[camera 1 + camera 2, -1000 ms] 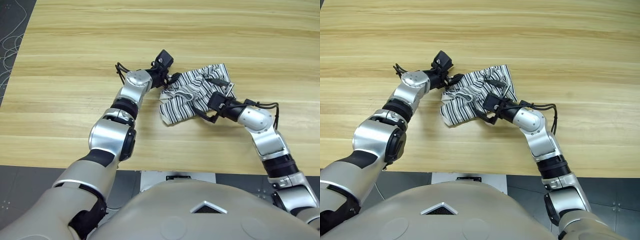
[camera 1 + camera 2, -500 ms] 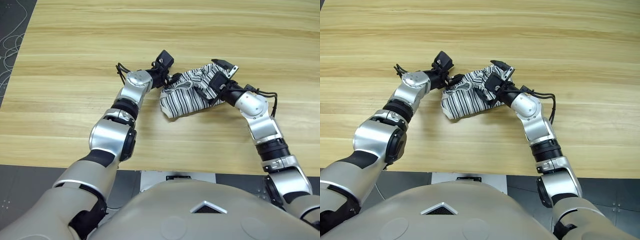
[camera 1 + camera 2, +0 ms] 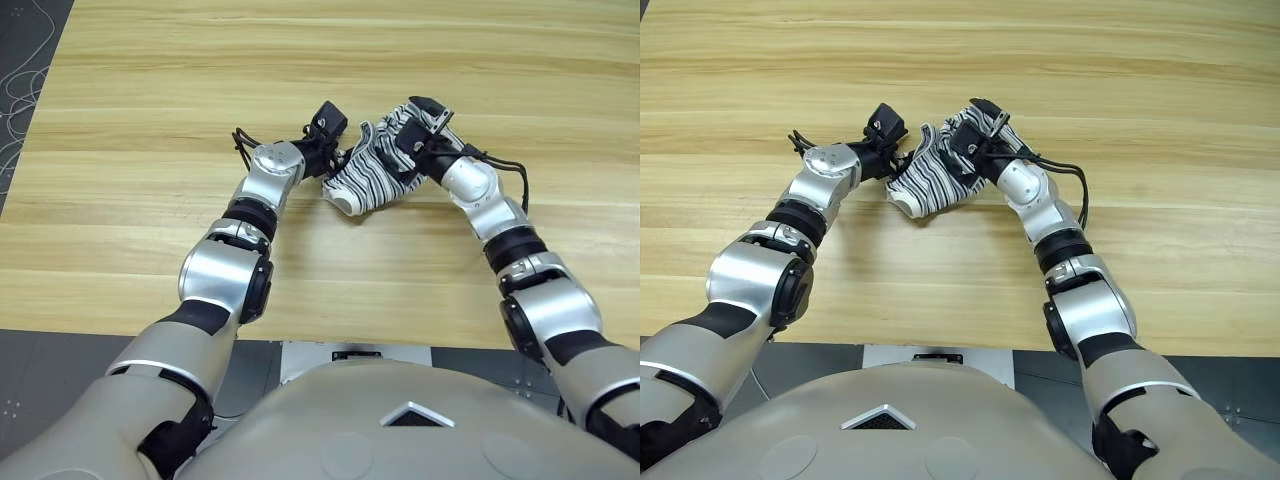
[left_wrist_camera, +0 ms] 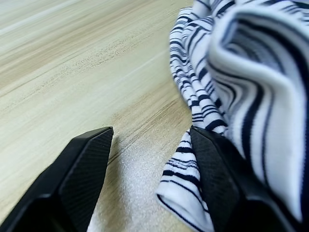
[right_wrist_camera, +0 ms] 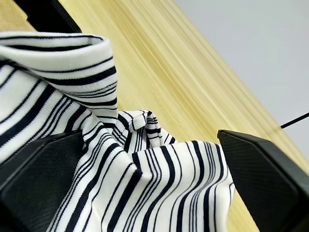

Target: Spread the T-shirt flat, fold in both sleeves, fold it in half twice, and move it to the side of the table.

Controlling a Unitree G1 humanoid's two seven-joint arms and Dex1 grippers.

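Note:
The black-and-white striped T-shirt [image 3: 375, 170] lies bunched in a heap at the middle of the wooden table [image 3: 150, 90]. My left gripper [image 3: 336, 166] rests low on the table at the shirt's left edge. Its fingers [image 4: 87, 159] are open, with bare wood between them and the shirt's hem [image 4: 186, 179] against one of them. My right gripper [image 3: 418, 128] sits on the heap's far right side, raised off the table. Its fingers [image 5: 260, 169] stand wide apart with loose striped cloth [image 5: 145, 179] filling the gap between them.
The table stretches wide to the far side, left and right of the heap. Its near edge [image 3: 120, 325] runs along the front. Dark floor with cables [image 3: 25, 70] shows past the table's left edge.
My right gripper has swept from the shirt's near right corner up and to the left, carrying the cloth over itself. The shirt went from partly spread to a tight heap. The left arm stayed put.

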